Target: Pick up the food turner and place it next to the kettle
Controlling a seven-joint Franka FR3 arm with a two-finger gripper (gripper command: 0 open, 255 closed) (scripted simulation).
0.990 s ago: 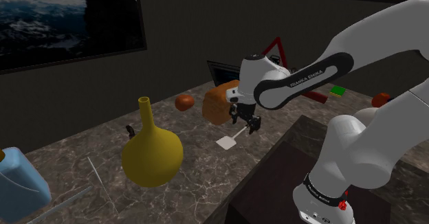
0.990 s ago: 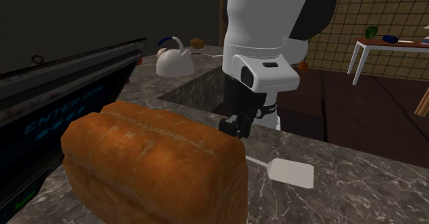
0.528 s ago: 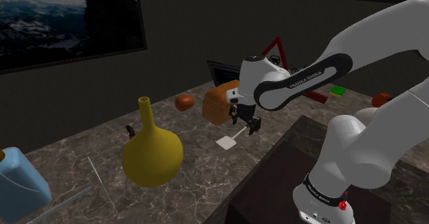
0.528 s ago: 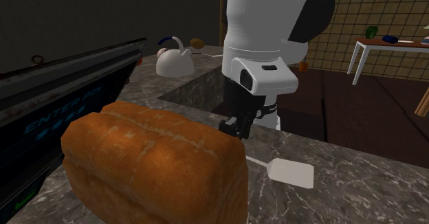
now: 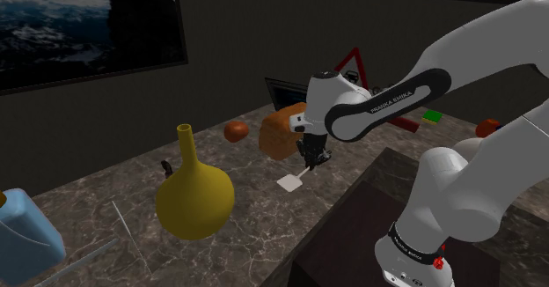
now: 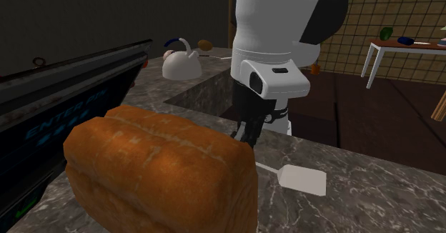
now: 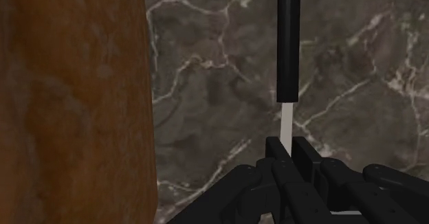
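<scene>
The food turner lies on the marble counter (image 5: 106,206), with its white blade (image 5: 289,182) (image 6: 304,179) flat on the stone. In the wrist view its thin white shaft (image 7: 287,119) runs into a black handle (image 7: 288,44). My gripper (image 5: 312,160) (image 6: 245,133) (image 7: 287,147) reaches down beside the bread loaf (image 5: 281,131) (image 6: 157,171) (image 7: 69,99) and is shut on that shaft, low over the counter. The white kettle (image 6: 182,63) with a dark handle stands farther along the counter, behind the arm in the second exterior view.
A big yellow long-necked vase (image 5: 193,197) stands toward the shoulder view's left, with a pale blue object (image 5: 22,228) to its left. A red-brown round item (image 5: 236,131) sits near the loaf. A dark appliance (image 6: 57,103) flanks the loaf. The stand (image 5: 352,232) borders the counter.
The fingers, apart in the earlier frames, have come together on the turner's shaft. The arm and the turner stay where they were.
</scene>
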